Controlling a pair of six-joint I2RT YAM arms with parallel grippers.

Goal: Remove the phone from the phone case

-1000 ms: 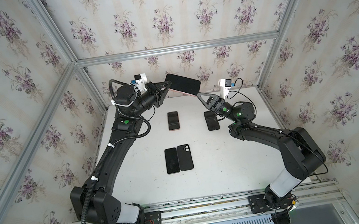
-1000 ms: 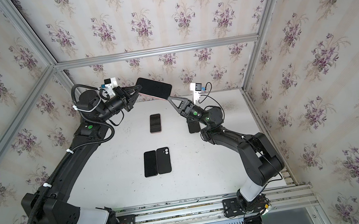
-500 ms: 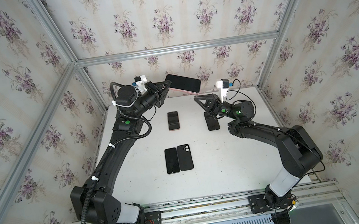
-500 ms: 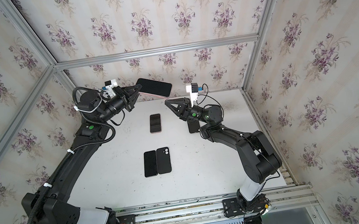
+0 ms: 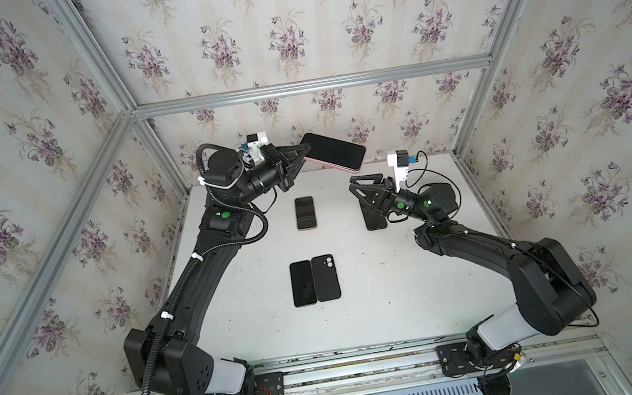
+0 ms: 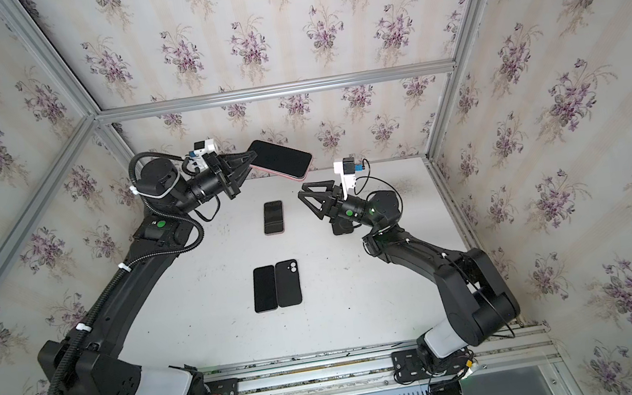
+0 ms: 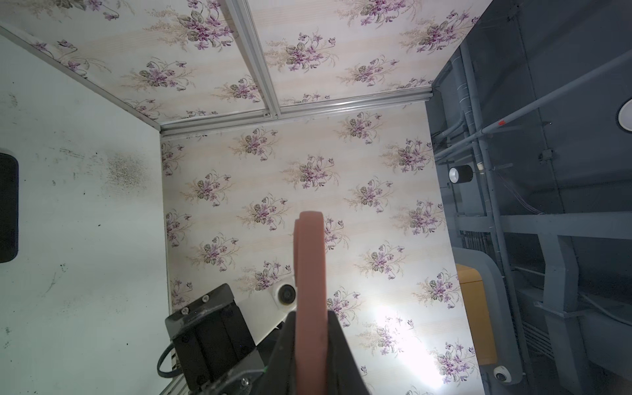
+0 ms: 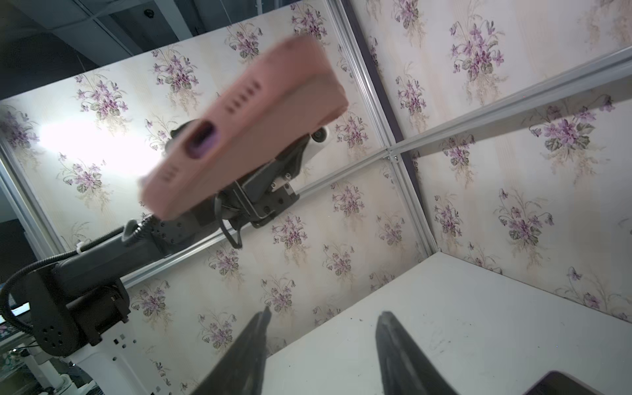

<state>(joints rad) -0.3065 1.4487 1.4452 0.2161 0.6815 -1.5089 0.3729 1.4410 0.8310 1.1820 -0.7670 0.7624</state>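
1. Left wrist view: the left gripper (image 7: 311, 328) is clamped tight on one short end of the pink phone case (image 7: 309, 266). The case is seen edge-on, with a finger pressed on each broad face.
2. In both top views that grip carries the phone (image 5: 335, 149) (image 6: 281, 157) in the air near the back wall. Its dark screen faces up, it is tilted, and its free end points toward the right arm. A pink rim shows along its lower edge, so I judge the phone fully seated in the case.
3. The right gripper (image 8: 325, 311) has its jaws well apart with nothing between them. In a top view it (image 5: 351, 185) sits lower than the free end and near it, not touching.
4. The right wrist view shows the case's end wall, with its port cut-out and rows of small holes, turned toward this gripper. That wall is blurred.
5. The step in hand looks like bringing the right gripper up to the free end to part case from phone. It should rise level with that end, line its jaws up with the case lip, and close on the pink rim alone, at a corner.
6. The left pinch squeezes case and phone together, so peeling should start at the far corner. Pulling the whole case straight off would drag the phone out of the left grip.
7. On the table (image 5: 385, 310) lie another pink-cased phone (image 5: 305, 213), a black phone (image 5: 302, 283) touching a black case (image 5: 325, 277), and a dark handset (image 5: 375, 221) under the right wrist. All of them are well below the work.
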